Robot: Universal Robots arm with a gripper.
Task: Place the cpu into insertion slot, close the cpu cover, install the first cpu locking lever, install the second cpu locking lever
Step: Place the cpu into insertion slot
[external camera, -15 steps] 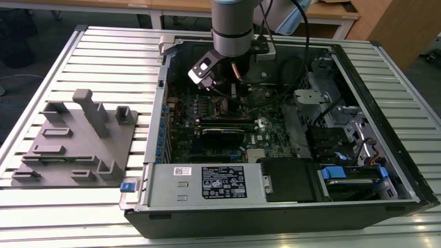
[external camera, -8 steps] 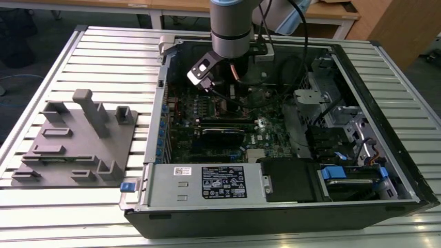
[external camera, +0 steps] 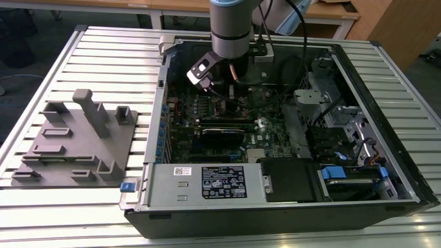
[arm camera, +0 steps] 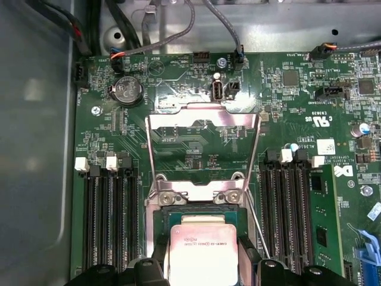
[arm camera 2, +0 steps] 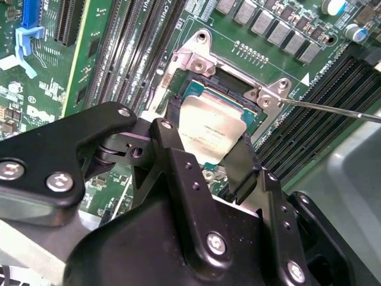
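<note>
**Silver-grey flat square cpu (arm camera 2: 208, 128) firmly in my grasp**

In the exterior view, a ribbed aluminium table (external camera: 103, 46) carries a black steel computer case (external camera: 276, 222), which lies on its side with the interior open. My grey tubular arm (external camera: 231, 26) reaches down into the end of the case far from the camera. On the exterior view's left, just beside the case, sits a grey moulded fixture plate (external camera: 69, 155) with upright posts. A green circuit board (arm camera: 178, 155) covers the case floor. In the first wrist view, banks of long narrow black slots (arm camera: 107, 220) flank the socket area on both sides. The thin silvery square-framed cpu cover (arm camera: 202, 118) is swung open, tipped back from the socket on its hinge. Between that hinge and my fingers is the insertion slot (arm camera 2: 223, 89), a small square socket with a silvery rim and a dark centre. My black two-fingered gripper (arm camera 2: 208, 140) is clenched on the cpu, with one finger (arm camera 2: 164, 140) pressed to each of two opposite edges. The chip sits directly over the insertion slot, though I cannot tell whether it is fully seated. A thin steel rod (arm camera 2: 333, 111) runs outward from the socket's corner bracket.
</note>
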